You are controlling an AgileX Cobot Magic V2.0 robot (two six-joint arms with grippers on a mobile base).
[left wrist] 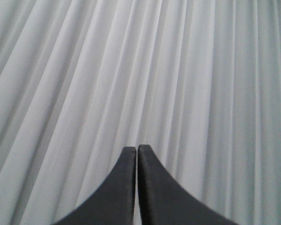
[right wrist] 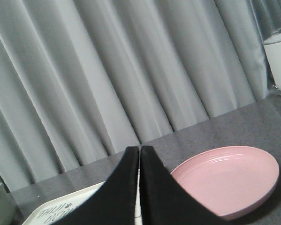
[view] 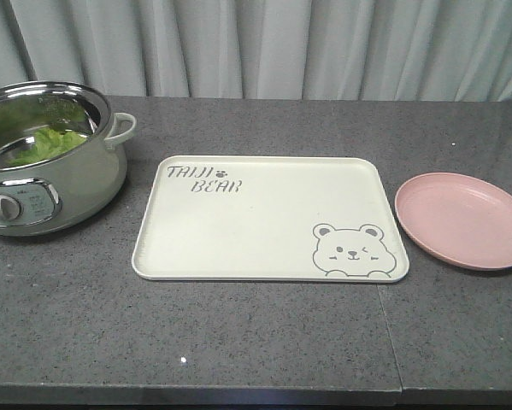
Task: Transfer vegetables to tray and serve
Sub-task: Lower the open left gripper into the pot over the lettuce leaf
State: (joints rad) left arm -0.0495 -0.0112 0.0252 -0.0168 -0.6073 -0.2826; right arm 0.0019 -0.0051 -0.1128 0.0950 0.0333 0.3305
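Observation:
Green leafy vegetables (view: 42, 143) lie inside a pale green electric pot (view: 63, 184) at the left of the dark counter. The cream tray (view: 264, 213) with "TAIJI BEAR" lettering and a bear face lies flat in the middle, with nothing on it. No arm shows in the front view. My left gripper (left wrist: 136, 148) is shut with nothing in it, facing only the white curtain. In the right wrist view my right gripper (right wrist: 140, 149) is also shut and holds nothing; it hangs above the counter, with a corner of the tray (right wrist: 60, 206) at its lower left.
A round pink plate (view: 462, 219) sits to the right of the tray, also seen as the pink plate (right wrist: 227, 178). A white container (right wrist: 278, 61) stands at the far right by the curtain. The counter's front edge runs along the bottom of the front view.

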